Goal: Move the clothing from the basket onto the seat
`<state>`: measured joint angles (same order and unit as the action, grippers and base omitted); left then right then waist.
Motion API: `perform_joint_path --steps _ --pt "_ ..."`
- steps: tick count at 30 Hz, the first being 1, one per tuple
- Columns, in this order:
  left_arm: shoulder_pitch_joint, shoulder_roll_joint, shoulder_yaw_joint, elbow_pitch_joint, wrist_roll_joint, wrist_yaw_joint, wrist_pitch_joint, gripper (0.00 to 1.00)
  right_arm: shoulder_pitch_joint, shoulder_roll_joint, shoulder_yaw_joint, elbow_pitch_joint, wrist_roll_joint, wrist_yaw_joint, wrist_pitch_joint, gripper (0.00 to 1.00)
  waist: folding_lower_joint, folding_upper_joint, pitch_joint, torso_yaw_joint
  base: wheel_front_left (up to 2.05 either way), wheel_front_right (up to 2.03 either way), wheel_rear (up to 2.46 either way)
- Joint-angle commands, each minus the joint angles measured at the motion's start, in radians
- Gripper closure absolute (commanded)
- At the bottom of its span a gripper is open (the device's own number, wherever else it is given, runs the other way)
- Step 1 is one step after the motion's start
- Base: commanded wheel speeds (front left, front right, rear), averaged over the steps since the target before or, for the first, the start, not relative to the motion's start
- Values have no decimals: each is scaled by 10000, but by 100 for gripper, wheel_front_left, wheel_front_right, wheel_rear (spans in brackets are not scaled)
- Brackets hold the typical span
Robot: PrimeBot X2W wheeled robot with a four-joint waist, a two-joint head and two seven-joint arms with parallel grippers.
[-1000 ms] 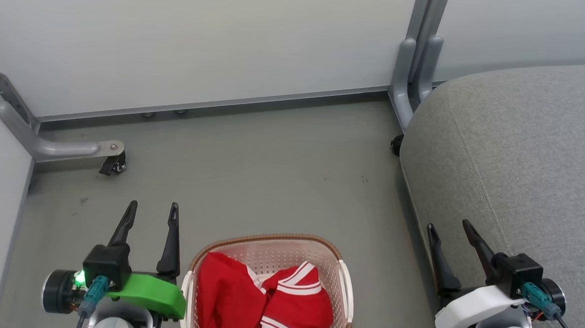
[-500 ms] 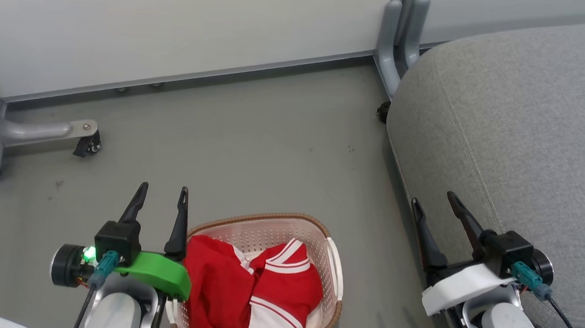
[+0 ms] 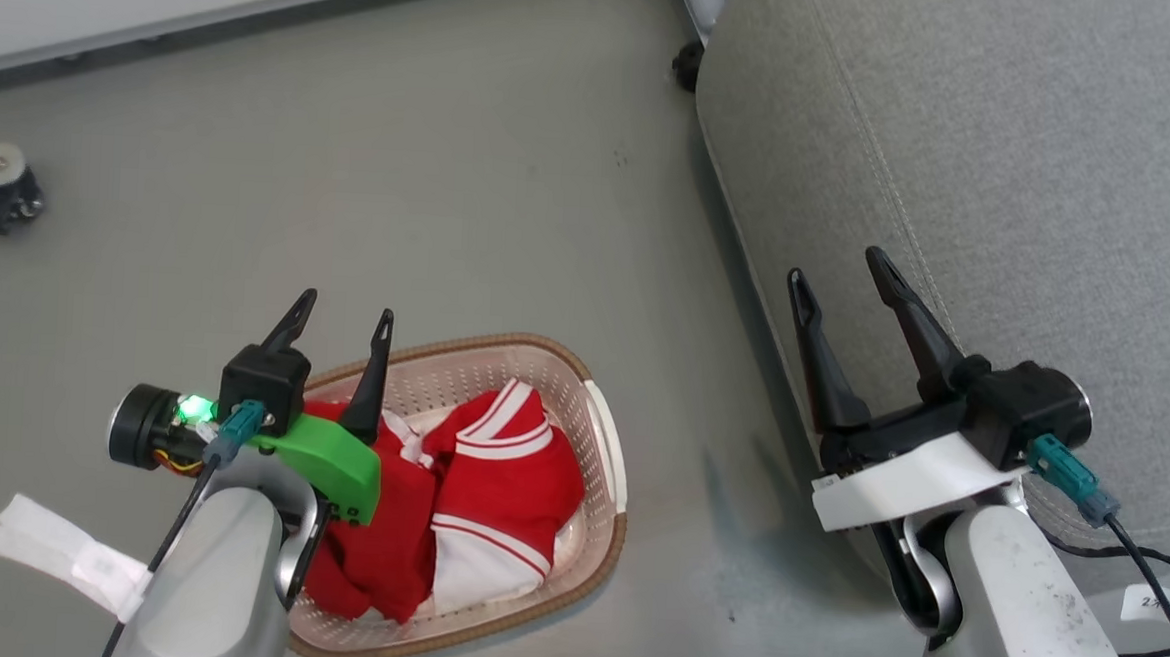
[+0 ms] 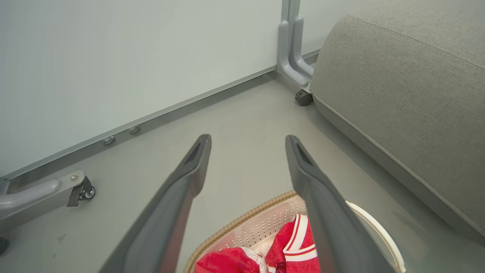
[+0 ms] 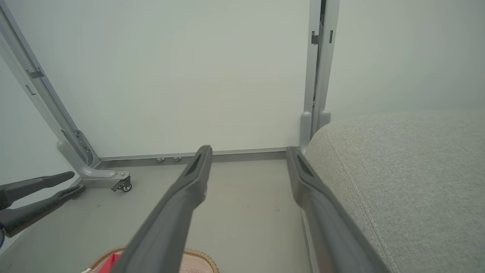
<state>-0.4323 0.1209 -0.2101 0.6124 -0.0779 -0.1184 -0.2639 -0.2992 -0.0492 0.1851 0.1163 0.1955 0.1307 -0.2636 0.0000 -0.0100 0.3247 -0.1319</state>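
On grey floor (image 3: 404,159), cream perforated plastic basket w/ brown rim (image 3: 464,345) holds all the crumpled bright red clothing w/ white stripe trim (image 3: 498,464). Nothing lies on the big grey fabric seat cushion (image 3: 1005,140), so task looks unstarted. Left gripper (image 3: 346,306) hovers at basket's edge, right gripper (image 3: 837,264) by seat; both jaws wide & empty.

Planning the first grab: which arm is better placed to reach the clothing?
Left, probably: the left gripper hangs open above the basket and the clothing; the right gripper is over by the seat.
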Motion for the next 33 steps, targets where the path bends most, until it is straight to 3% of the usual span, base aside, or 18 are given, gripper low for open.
perform_joint_path --steps 1,8,19,33 --pt "-355 156 -96 195 42 -38 -11 0 -230 -20 50 -125 77 -1 -18 0 0 100 1310 -1113 0 0 0" --pt "-1397 427 -868 1635 196 -126 -11 0 -749 -16 360 -659 381 0 -18 0 0 100 2451 -1719 0 0 0" --pt "-3296 823 -2414 3892 -135 -122 -1 0 -1616 -13 793 -1421 707 -1 -18 0 0 100 4419 -2134 0 0 0" --pt "-5020 943 -4138 5898 -843 -124 252 0 -2104 -17 1018 -2101 895 -1 -18 0 0 100 5821 -2424 0 0 0"
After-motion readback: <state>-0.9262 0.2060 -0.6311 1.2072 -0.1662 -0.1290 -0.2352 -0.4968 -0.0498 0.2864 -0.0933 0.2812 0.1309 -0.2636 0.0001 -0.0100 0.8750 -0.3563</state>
